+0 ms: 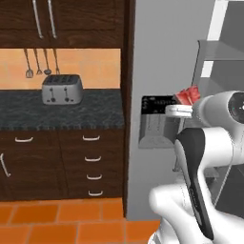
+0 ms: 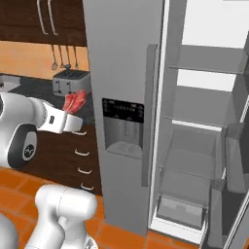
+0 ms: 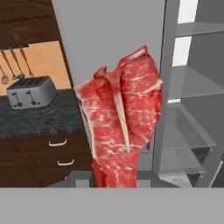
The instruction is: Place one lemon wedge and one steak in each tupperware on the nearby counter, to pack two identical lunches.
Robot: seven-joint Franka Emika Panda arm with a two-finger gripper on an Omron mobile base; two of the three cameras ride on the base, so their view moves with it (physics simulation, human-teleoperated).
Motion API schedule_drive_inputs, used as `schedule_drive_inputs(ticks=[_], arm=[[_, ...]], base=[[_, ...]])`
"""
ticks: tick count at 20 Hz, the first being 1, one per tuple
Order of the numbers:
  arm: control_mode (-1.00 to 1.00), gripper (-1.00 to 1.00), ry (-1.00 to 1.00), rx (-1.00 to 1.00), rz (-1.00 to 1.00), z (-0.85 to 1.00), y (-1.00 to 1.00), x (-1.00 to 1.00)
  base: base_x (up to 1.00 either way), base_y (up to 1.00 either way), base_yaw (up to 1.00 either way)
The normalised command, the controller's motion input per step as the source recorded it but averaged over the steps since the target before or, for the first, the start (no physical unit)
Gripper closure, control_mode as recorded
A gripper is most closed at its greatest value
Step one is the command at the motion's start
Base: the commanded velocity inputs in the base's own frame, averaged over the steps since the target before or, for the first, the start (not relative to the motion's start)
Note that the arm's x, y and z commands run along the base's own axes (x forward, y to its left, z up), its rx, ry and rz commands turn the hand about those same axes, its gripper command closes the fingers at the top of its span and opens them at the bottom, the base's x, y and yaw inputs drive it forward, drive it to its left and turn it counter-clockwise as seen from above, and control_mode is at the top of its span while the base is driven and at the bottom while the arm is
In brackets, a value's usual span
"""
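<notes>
A raw red steak with white marbling and a pale bone strip hangs upright in my gripper, which is shut on its lower end. The steak is held in the air in front of the grey fridge door, to the right of the counter. From the other side, the steak sticks up from the white hand. My fingertips are hidden behind the meat in the hand view. The black marbled counter runs to the left over brown drawers.
A silver toaster stands on the counter under hanging utensils. The fridge's left door with its dispenser panel is closed. Its right side is open, showing bare glass shelves and a door bin. The floor is orange tile.
</notes>
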Motion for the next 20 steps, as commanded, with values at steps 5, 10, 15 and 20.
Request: schedule_drive_inputs(ticks=[5, 10, 15, 20], arm=[[1.0, 1.0, 0.0, 0.0, 0.0, 0.0, 0.0, 0.0], [1.0, 1.0, 0.0, 0.0, 0.0, 0.0, 0.0, 0.0], [1.0, 1.0, 0.0, 0.0, 0.0, 0.0, 0.0, 0.0], [1.0, 1.0, 0.0, 0.0, 0.0, 0.0, 0.0, 0.0]], base=[[-0.33, 1.0, 0.53], [-0.23, 1.0, 0.51], [0.6, 1.0, 0.23], [1.0, 1.0, 0.02]])
